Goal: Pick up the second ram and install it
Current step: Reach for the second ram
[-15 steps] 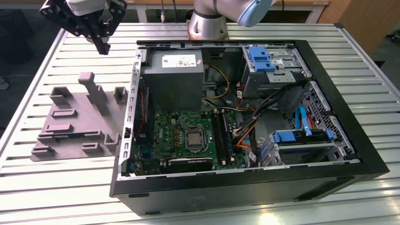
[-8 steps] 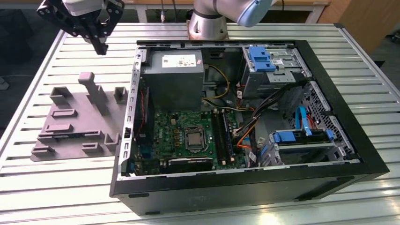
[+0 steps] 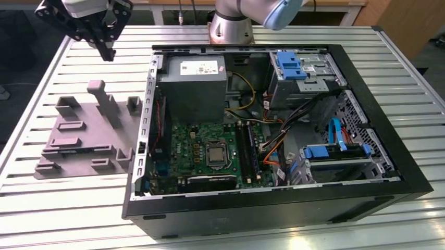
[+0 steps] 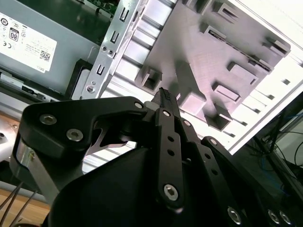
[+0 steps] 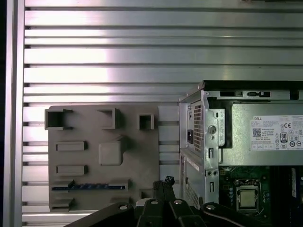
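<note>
Standing on its long edge in a shallow slot of the grey tray (image 5: 142, 156), the second ram (image 5: 88, 187) sits untouched, the gripper (image 3: 108, 54) hovering over the slatted surface (image 3: 70, 208) apart from that tray, its fingers (image 4: 165, 101) closed on nothing, and the open computer case (image 3: 278, 213) just beside the tray.

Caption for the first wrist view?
The gripper near the grey tray where the second ram lies, beside the computer case.
</note>
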Available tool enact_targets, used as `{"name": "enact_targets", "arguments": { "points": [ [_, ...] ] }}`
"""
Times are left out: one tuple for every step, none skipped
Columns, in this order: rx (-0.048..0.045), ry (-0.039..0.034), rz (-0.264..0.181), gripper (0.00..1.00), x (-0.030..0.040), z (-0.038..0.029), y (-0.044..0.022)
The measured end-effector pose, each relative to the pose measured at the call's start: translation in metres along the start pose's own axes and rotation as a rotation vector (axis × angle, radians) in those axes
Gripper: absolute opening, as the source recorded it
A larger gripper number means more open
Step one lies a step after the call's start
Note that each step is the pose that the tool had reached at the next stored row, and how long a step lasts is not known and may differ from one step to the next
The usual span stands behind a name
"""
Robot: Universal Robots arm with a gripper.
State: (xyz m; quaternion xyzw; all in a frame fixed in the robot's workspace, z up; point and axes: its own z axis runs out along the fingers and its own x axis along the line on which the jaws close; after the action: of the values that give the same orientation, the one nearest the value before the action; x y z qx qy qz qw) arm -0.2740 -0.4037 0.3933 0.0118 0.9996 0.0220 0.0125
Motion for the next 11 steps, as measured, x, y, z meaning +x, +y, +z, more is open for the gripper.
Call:
{"name": "enact_targets", "arguments": {
  "points": [
    [0.0001, 0.0001, 0.000, 0.11, 0.0010, -0.0001, -0.0001],
    [0.0000, 0.0000, -0.001, 0.11, 0.0018, -0.0001, -0.0002],
    [-0.0001, 0.0000, -0.001, 0.11, 0.0026, 0.0000, -0.0002],
    [-0.0001, 0.0000, -0.001, 0.11, 0.0034, -0.0001, -0.0003],
    [0.0000, 0.0001, -0.002, 0.11, 0.0042, -0.0001, -0.0004],
    [0.0000, 0.0001, -0.002, 0.11, 0.0050, -0.0001, -0.0006],
    [-0.0001, 0.0001, -0.003, 0.11, 0.0059, -0.0002, -0.0007],
    [-0.0001, 0.0001, -0.003, 0.11, 0.0067, -0.0002, -0.0008],
    [-0.0001, 0.0001, -0.003, 0.11, 0.0075, -0.0002, -0.0009],
    [-0.0001, 0.0002, -0.004, 0.11, 0.0082, -0.0002, -0.0010],
    [-0.0001, 0.0002, -0.004, 0.11, 0.0089, -0.0003, -0.0011]
  ]
}}
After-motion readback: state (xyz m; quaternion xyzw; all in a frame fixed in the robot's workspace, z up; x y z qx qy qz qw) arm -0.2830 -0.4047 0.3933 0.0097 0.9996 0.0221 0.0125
